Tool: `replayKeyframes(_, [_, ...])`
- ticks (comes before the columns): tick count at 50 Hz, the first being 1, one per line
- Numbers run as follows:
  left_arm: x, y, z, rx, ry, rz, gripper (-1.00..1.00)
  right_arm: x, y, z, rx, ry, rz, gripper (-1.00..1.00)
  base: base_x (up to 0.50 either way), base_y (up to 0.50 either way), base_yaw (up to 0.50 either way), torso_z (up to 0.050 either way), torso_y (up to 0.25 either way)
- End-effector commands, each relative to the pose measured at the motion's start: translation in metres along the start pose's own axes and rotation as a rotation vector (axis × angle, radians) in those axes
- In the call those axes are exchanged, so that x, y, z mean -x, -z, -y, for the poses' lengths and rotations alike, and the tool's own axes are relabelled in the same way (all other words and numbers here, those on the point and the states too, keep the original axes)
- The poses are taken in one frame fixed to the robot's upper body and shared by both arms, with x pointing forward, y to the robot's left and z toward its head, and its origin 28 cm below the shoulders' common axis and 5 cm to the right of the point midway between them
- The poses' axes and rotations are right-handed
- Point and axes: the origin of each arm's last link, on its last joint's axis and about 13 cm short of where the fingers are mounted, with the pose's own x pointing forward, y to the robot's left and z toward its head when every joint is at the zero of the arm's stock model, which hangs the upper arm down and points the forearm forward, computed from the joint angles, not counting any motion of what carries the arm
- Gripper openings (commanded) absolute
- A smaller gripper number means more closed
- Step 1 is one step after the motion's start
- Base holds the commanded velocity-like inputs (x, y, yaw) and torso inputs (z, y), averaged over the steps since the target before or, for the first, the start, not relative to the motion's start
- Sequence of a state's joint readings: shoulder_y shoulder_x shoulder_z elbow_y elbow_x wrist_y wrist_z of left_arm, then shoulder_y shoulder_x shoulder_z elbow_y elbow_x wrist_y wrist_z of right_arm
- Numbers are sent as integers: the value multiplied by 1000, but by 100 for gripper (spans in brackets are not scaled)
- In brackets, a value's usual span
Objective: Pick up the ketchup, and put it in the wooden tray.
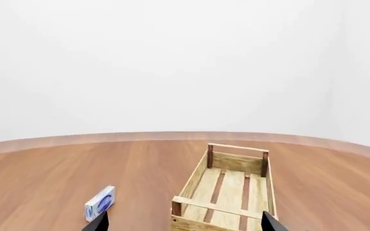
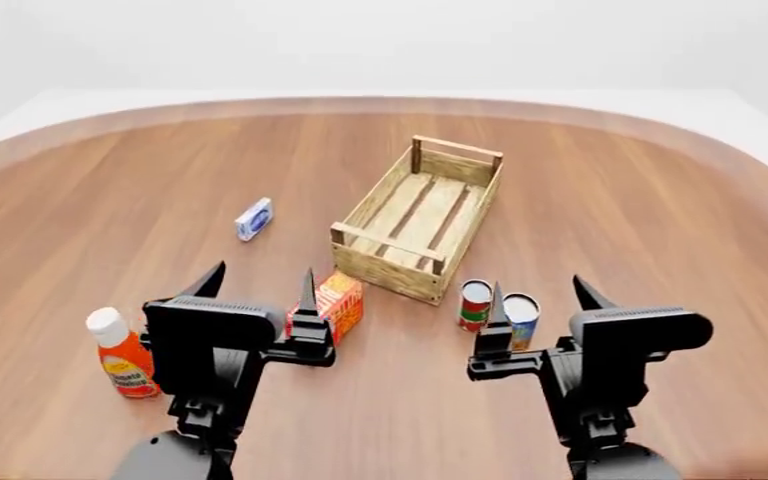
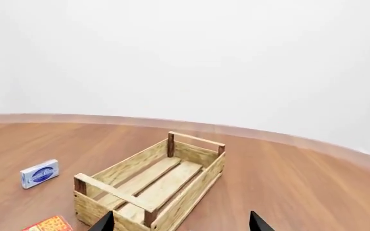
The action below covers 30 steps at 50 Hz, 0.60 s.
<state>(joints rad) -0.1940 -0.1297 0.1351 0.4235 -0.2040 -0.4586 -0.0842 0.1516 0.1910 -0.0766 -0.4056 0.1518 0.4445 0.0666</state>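
Observation:
The ketchup (image 2: 121,353), an orange-red bottle with a white cap, stands upright at the near left of the table, just left of my left gripper (image 2: 259,283). The wooden tray (image 2: 420,219) sits empty in the middle of the table; it also shows in the left wrist view (image 1: 227,191) and the right wrist view (image 3: 148,185). My left gripper is open and empty above the table. My right gripper (image 2: 542,293) is open and empty at the near right. In both wrist views only the black fingertips (image 1: 98,222) (image 3: 257,223) show, wide apart.
A red-orange butter box (image 2: 328,307) lies between the left gripper and the tray's near end. Two short cans (image 2: 475,305) (image 2: 522,317) stand just in front of the right gripper. A small blue-white box (image 2: 255,218) lies left of the tray.

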Motion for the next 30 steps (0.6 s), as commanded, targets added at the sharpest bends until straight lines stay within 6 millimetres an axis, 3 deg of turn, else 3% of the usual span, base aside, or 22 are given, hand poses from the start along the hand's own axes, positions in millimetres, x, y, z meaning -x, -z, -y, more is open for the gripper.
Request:
replayKeyframes(1, [-1, -5, 1, 3, 3, 14, 100, 0, -4, 2, -2, 2, 11, 100, 500, 0, 0, 0, 0])
replayKeyframes(8, [-1, -5, 0, 2, 2, 16, 100, 0, -5, 4, 1, 12, 16, 100, 500, 0, 0, 0, 0])
replayKeyframes(22, [-3, -8, -2, 2, -15, 28, 100, -11, -14, 10, 34, -44, 32, 100, 0, 0, 0, 0, 1])
replayKeyframes(30, [-5, -7, -5, 2, -38, 27, 100, -20, -17, 9, 56, -68, 36, 100, 0, 0, 489, 0, 0])
